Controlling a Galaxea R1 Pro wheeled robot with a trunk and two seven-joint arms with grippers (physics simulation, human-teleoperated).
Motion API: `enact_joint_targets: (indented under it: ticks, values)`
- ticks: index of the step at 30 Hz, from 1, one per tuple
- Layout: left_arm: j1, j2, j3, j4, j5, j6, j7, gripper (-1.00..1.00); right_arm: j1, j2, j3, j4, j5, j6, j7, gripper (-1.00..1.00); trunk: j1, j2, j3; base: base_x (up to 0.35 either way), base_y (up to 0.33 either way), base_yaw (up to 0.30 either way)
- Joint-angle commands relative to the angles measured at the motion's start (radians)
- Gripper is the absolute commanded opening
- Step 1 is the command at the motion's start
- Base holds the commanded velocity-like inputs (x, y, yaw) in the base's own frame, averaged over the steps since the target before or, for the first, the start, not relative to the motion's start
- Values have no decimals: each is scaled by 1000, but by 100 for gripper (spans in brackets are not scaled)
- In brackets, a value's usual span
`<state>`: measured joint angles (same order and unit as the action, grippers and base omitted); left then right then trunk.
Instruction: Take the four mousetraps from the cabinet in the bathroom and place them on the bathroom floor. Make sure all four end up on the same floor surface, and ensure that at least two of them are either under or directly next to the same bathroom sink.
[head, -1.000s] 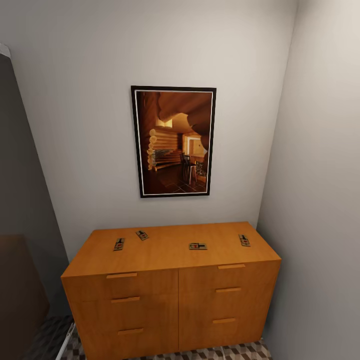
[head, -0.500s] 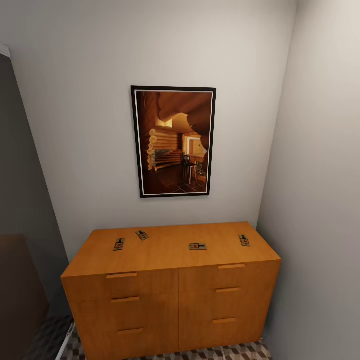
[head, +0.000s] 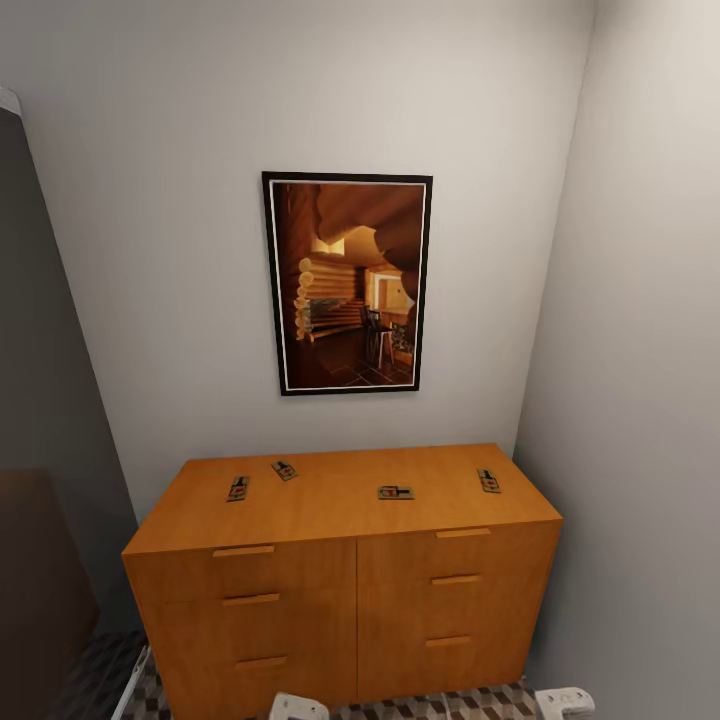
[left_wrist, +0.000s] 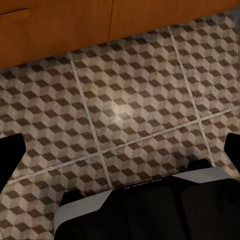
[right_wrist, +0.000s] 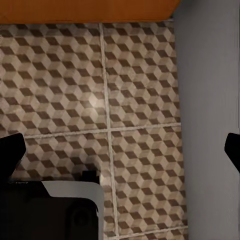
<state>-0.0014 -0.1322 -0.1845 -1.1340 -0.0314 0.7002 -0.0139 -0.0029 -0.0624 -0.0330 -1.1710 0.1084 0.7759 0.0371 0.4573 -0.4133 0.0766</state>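
Since earlier frame: white arm parts now showing at lower edge of head view; cabinet and traps unmoved. Left gripper (left_wrist: 120, 150): black fingers spread wide, empty, over cube-patterned brown, beige and cream bathroom floor tiles (left_wrist: 135, 100). Waist-high orange-brown wooden cabinet (head: 340, 590): four small tan mousetraps on flat top, first (head: 237, 489), second (head: 284, 469), third (head: 395, 492), fourth (head: 488, 481), well apart. Right gripper (right_wrist: 120, 150): fingers spread wide, empty, over floor beside grey wall (right_wrist: 210, 100).
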Motion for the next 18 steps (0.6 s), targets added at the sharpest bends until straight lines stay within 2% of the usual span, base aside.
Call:
enact_joint_targets:
  ticks: [1, 4, 8, 9, 11, 15, 18]
  values:
    - [0, 0, -2, -17, -3, 10, -1, 100, 0, -1, -1, -15, 9, 9, 4, 100, 0, -1, 0, 0, 0, 0]
    - [0, -2, -6, -76, -3, 35, -1, 100, 0, -5, -3, -68, 9, 26, 4, 100, 0, -1, 0, 0, 0, 0]
    - [-1, -5, -9, -178, -3, 102, -1, 100, -3, -11, -5, -149, 9, 68, 3, 100, 0, -1, 0, 0, 0, 0]
    - [-1, -5, -9, -178, -3, 102, -1, 100, -3, -11, -5, -149, 9, 68, 3, 100, 0, -1, 0, 0, 0, 0]
    - [-2, -6, -9, -229, -2, 147, -2, 100, -12, -12, -6, -188, 10, 95, 3, 100, 0, -1, 0, 0, 0, 0]
    - [-20, -10, -10, -301, -1, 243, -3, 100, -64, -12, -6, -244, 11, 153, 3, 100, 0, -1, 0, 0, 0, 0]
    - [-75, -18, -10, -327, 2, 293, -3, 100, -127, -13, -7, -262, 10, 202, 3, 100, 0, -1, 0, 0, 0, 0]
